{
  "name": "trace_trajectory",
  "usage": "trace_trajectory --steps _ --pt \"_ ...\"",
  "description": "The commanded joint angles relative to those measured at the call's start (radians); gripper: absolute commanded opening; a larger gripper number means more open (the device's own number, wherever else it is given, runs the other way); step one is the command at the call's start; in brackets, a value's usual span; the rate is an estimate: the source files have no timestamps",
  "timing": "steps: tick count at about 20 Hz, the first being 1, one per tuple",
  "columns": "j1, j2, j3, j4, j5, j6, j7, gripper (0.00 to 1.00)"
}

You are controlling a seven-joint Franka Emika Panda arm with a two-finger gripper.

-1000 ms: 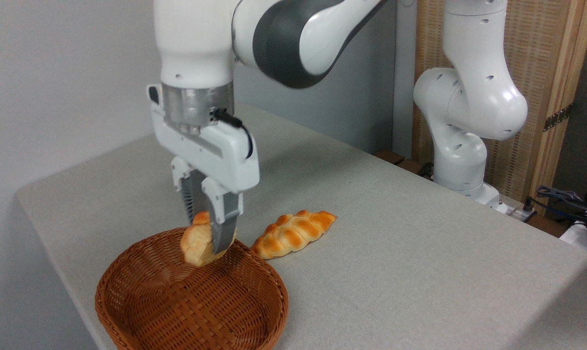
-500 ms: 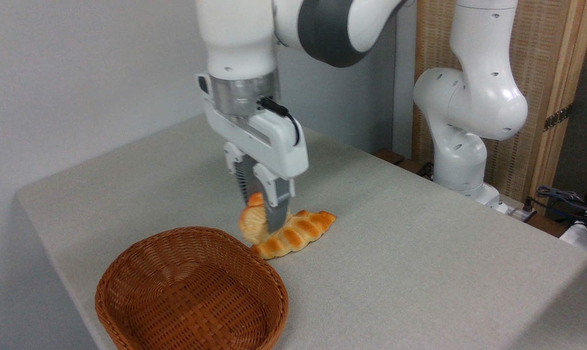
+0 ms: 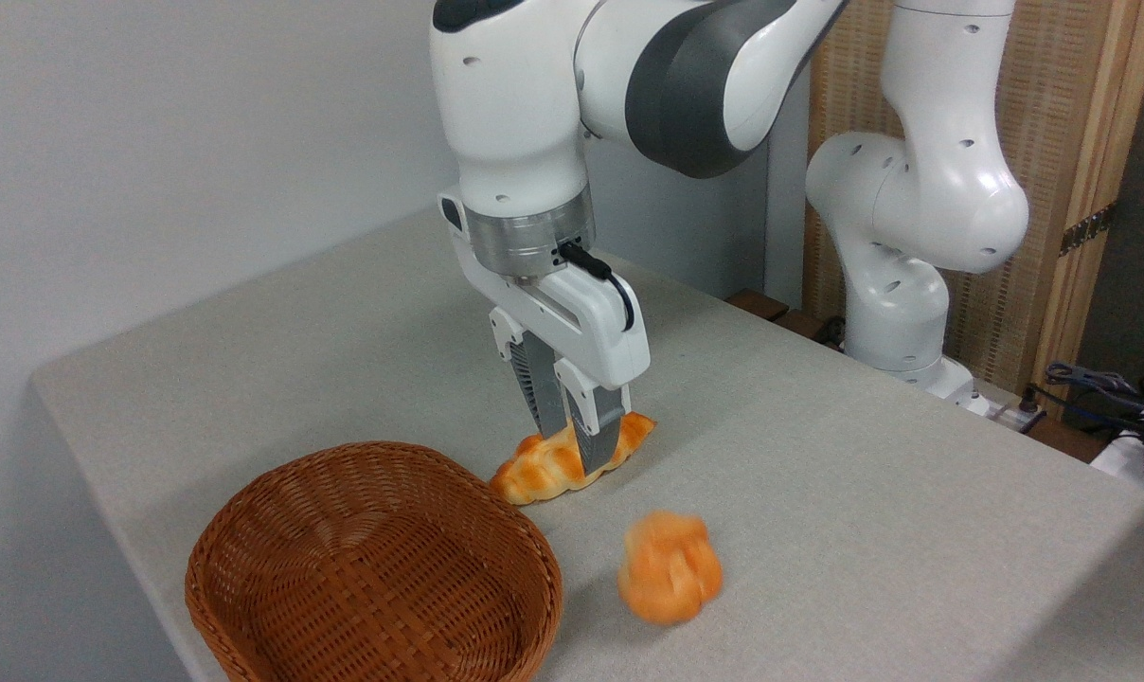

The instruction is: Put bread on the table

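Knotted bun (image 3: 670,566) is out of the hand (image 3: 574,443) and down on the counter (image 3: 818,445), near and right of the hand, just right of the wicker basket (image 3: 373,568). It's motion-blurred, so it may be rolling or bouncing; can't tell if it has settled. No clear long axis on it, it's roughly round.

Hand hangs over the braided loaf (image 3: 572,457), fingers pointing down with the tips right at the loaf's top; can't tell if they touch it. Fingers look part open, nothing held between them. Exact opening is hard to read from this angle.

Key relation: bun sits toward the camera and slightly right of the hand, well apart from the fingers, with the loaf directly under the hand. Basket is empty.

Judgement: placement looks essentially done. The only thing left is a straight lift clear of the loaf. Risk is the bun rolling toward the near counter edge.
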Motion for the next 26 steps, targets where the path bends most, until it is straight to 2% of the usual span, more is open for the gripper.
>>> trace_trajectory --steps 1,8,15,17,20,26 --pt "-0.005 -0.004 0.009 -0.003 -0.006 -0.014 0.019 1.00" --pt "-0.008 -0.007 0.002 0.007 -0.009 0.004 0.018 1.00" --pt "-0.013 -0.015 -0.032 0.113 -0.016 0.022 0.002 1.00" --pt "-0.013 -0.015 -0.047 0.142 -0.016 0.022 -0.019 1.00" --pt "-0.013 -0.009 -0.070 0.162 -0.006 0.024 -0.142 1.00" --pt "-0.013 0.000 -0.078 0.162 -0.013 0.024 -0.154 1.00"
